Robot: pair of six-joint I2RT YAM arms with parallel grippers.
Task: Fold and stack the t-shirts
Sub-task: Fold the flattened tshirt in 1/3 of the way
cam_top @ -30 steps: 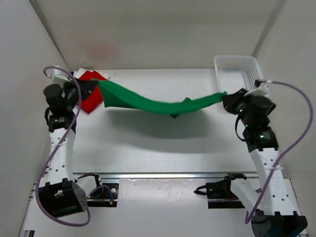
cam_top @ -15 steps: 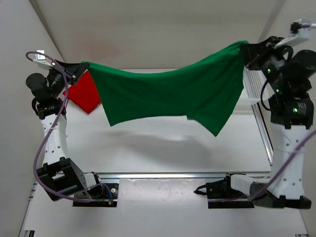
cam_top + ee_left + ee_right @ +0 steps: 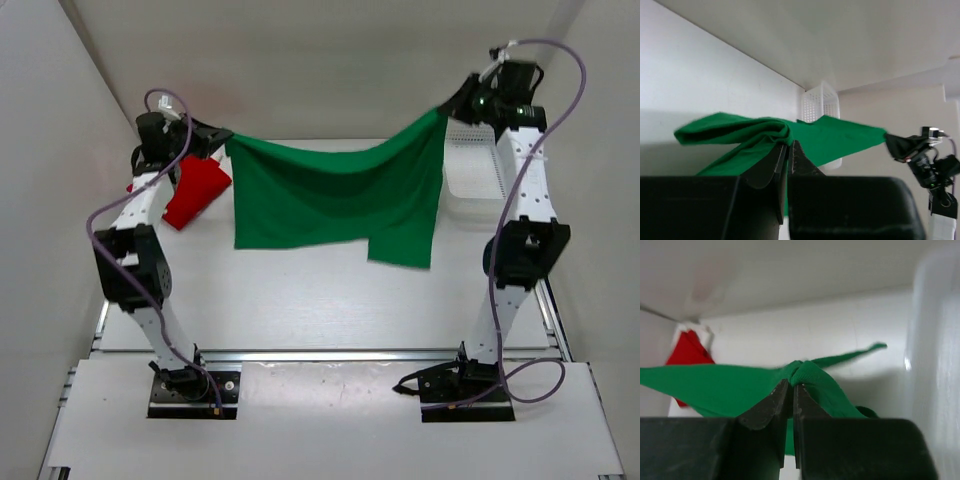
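The green t-shirt (image 3: 335, 195) hangs spread in the air between my two raised arms, its lower edge above the table. My left gripper (image 3: 222, 145) is shut on its left top corner; in the left wrist view the cloth (image 3: 765, 135) bunches at the fingertips (image 3: 789, 144). My right gripper (image 3: 445, 107) is shut on its right top corner, seen in the right wrist view (image 3: 805, 372) at the jaws (image 3: 791, 385). The red t-shirt (image 3: 193, 190) lies at the far left of the table, also in the right wrist view (image 3: 687, 352). A bit of the white t-shirt (image 3: 695, 329) shows behind the red one.
The white lattice basket (image 3: 470, 165) stands at the far right of the table, partly behind the green cloth; it also shows in the left wrist view (image 3: 821, 104). Grey walls close in the back and both sides. An aluminium rail (image 3: 330, 352) runs along the near edge.
Both arms have moved the green t-shirt back in the air, and it now hangs stretched wide and flat. Both grippers stayed shut on its corners.
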